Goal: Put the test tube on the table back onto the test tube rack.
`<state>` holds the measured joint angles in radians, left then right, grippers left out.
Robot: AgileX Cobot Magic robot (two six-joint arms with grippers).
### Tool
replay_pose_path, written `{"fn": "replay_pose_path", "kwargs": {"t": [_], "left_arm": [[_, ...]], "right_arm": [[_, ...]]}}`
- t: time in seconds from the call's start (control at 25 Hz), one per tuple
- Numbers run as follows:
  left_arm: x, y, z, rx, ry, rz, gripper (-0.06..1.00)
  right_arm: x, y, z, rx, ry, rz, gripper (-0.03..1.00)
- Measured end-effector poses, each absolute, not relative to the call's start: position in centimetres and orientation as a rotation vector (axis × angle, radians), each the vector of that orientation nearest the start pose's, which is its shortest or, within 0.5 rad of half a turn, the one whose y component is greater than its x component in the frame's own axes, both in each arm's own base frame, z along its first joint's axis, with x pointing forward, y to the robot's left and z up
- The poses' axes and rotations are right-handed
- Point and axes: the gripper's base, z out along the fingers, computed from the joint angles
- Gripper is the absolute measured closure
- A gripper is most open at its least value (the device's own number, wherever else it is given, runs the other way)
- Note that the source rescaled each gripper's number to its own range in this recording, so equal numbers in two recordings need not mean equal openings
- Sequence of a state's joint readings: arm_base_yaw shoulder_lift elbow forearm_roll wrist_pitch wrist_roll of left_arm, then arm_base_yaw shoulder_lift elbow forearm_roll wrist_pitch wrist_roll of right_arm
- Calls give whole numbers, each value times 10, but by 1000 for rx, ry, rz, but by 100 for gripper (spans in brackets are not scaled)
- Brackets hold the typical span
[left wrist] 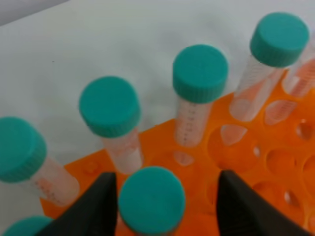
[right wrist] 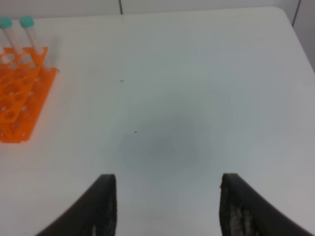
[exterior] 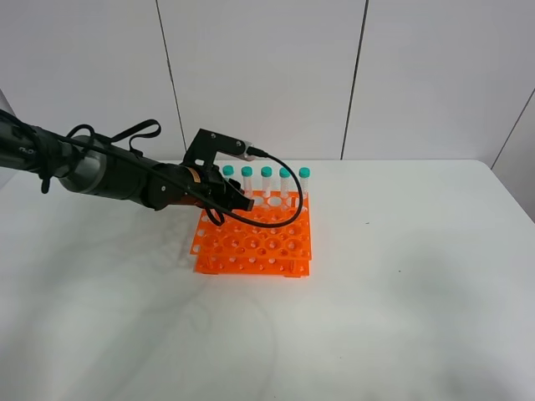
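Observation:
The test tube [left wrist: 151,199], clear with a teal cap, stands upright in a hole of the orange test tube rack [exterior: 255,244] [left wrist: 256,162]. My left gripper [left wrist: 167,182] [exterior: 238,200] is open around its cap, with a gap on one side. My arm hides this tube in the exterior view. Behind it a row of several identical tubes [exterior: 266,180] [left wrist: 199,93] stands in the rack's far holes. The right gripper [right wrist: 168,179] is open over the bare white table [right wrist: 172,98] with nothing between its fingers. It is out of the exterior view.
The rack sits mid-table, and the left arm [exterior: 109,171] with its black cable [exterior: 284,219] reaches in over it from the left. The rack's right end with two tubes [right wrist: 27,34] shows far off in the right wrist view.

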<state>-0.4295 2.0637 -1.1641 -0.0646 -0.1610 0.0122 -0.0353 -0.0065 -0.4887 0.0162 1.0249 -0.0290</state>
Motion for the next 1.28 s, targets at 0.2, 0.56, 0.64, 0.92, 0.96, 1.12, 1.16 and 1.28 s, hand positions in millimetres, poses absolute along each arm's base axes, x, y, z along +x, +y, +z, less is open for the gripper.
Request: {"fn": "replay_pose_path", "kwargs": {"t": [0.2,0.56,0.64,0.92,0.96,1.12,1.16,1.28], "left_arm": [[390,-178,131,414,2196,-252,54],[389,-177,136,415,2196,-253,54],[389,-177,145,411,2177,-258,54],[386,-176,171,401,2124,-270,54],[386,-176,174,400,2118,-271,54],[381,-174,190,400,2112,-275,53],[381,-172,195,395,2108,-274,53],[381,-162,207,373,2111,-263,53]], "right_arm": [[-3,1,277,6,2013,-22,50],[-3,1,277,6,2013,-22,50],[-3,1,277,6,2013,-22,50],[-3,1,277,6,2013,-22,50],[-3,1,277,6,2013,-22,50],[-3,1,277,6,2013,-22,50],[-3,1,277,6,2013,-22,50],[-3,1,277,6,2013,-22,50]]}}
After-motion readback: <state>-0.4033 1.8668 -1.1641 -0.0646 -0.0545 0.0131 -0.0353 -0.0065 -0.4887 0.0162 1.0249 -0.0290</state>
